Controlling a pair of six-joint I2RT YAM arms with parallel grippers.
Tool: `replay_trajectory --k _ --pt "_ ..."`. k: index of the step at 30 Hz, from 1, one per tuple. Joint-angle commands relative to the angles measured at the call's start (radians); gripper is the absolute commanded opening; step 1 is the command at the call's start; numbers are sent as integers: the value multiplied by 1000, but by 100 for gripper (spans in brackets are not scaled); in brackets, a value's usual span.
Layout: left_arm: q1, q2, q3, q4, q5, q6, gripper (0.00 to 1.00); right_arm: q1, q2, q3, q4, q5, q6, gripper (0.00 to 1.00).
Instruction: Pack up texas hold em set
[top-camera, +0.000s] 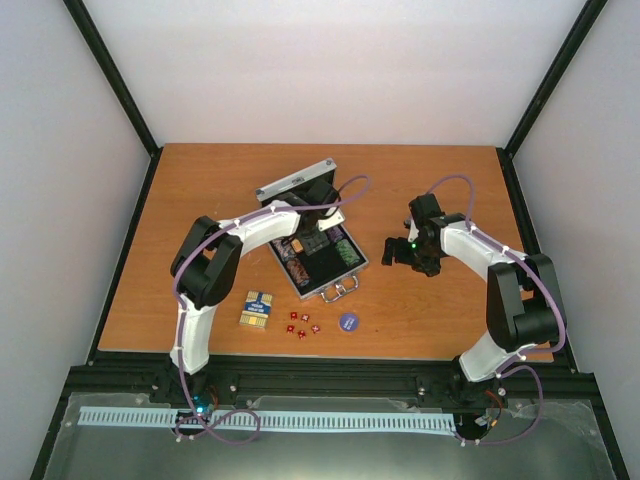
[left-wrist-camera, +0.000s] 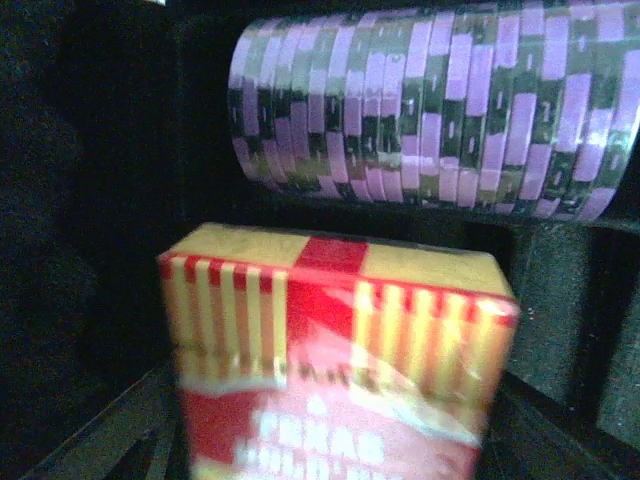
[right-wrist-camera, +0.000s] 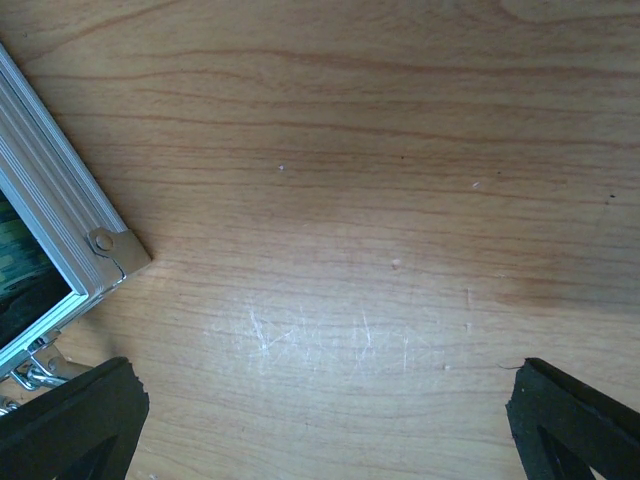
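Where the wooden table (top-camera: 200, 200) runs out to the left of the open silver case (top-camera: 340, 280), on its near side, I see a blue and yellow card pack (top-camera: 257, 308) lying flat, apart from the case. In front of the case sit the tiny red dice (top-camera: 302, 324), scattered close together.

My left arm bends in over the case. The left gripper (top-camera: 316, 232) hangs inside the black-lined tray, with the raised lid (top-camera: 295, 185) behind it. Its wrist camera shows a red-orange card box (left-wrist-camera: 340, 350), very close and blurred. A row of purple and green chips (left-wrist-camera: 430, 110) lies on edge in the case compartment behind the box. The fingers show at the bottom of that picture, on either side of the box, but I cannot tell whether this pincer is holding the box.

In front of the case's handle (top-camera: 342, 290) lies the blue-purple disc (top-camera: 348, 321).

Right of the case, the right gripper (right-wrist-camera: 322, 405) hovers over bare wood. Its pads (right-wrist-camera: 75, 415) are spread wide with nothing between them.
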Motion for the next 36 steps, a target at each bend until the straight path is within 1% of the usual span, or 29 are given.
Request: replay_trajectory --k 1,2,3,4,5,14,20,23,30,36 --pt "7 -7 56 34 -40 8 83 -8 12 -9 16 -14 1 100" --pt "7 -7 55 34 -43 5 87 -8 14 -10 16 -16 -1 100" --pt "6 -8 54 32 -47 1 89 -8 14 -11 16 -18 -1 100" --pt "7 -8 54 32 -49 -2 98 -9 13 -11 16 -17 -2 100" --pt "6 -9 54 32 -52 -3 100 -8 12 -11 16 -18 -3 99" --pt "8 -48 64 30 -78 -30 100 -9 8 -22 24 -24 -2 99" --pt "20 -103 80 -10 25 -113 100 -8 4 -26 22 -23 -9 99" --pt "25 -127 73 -18 51 -136 100 -9 4 -32 24 -25 -10 99" --pt "74 -98 65 -9 115 -219 99 -9 6 -37 27 -27 -12 99" --pt "91 -67 80 -14 121 -261 100 -8 8 -41 26 -27 -12 99"
